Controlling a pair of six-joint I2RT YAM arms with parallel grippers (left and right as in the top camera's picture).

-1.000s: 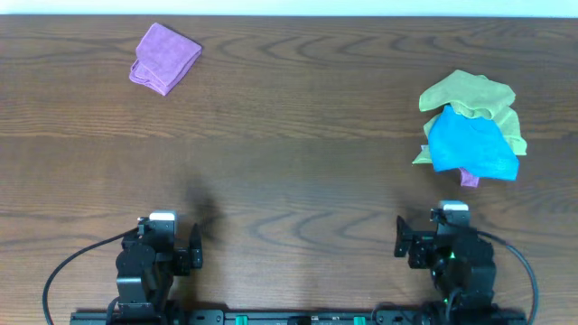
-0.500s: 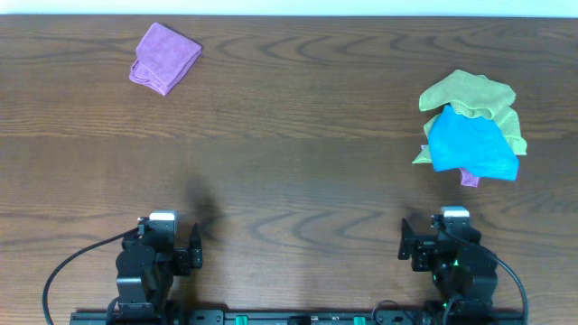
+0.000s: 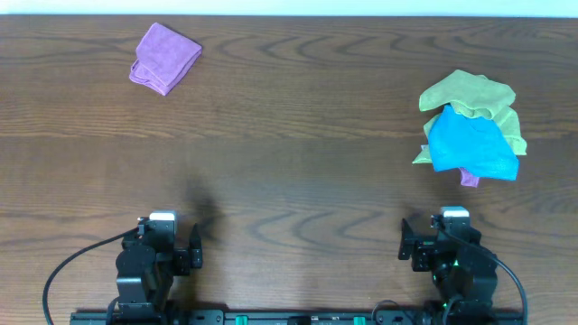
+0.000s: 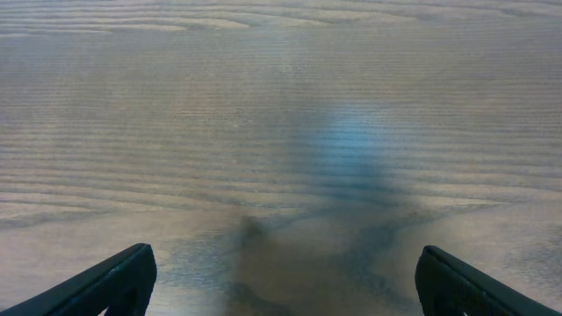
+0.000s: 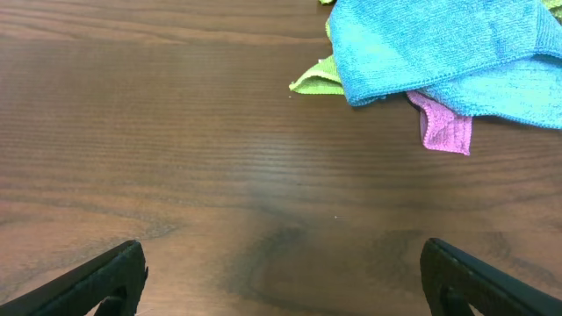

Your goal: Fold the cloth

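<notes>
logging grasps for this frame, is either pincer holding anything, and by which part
Nothing is held. The left pincer and right pincer both stand open over the table, apart from the lilac cloth.

No text, label, brand, number or sign can be read on anything in any of the three views.

cloth (image 3: 164, 59): far-left corner of the table (image 3: 289, 181), all by itself
pile (image 3: 471, 126): way over by the right edge, roughly halfway back
in the pile: upper cloth (image 3: 470, 144) on lower cloth (image 3: 470, 90), third cloth (image 5: 446, 127) poking out underneath, near side
left gripper (image 3: 167, 236): near edge, left
right gripper (image 3: 440, 236): near edge, right, in front of the pile
</notes>
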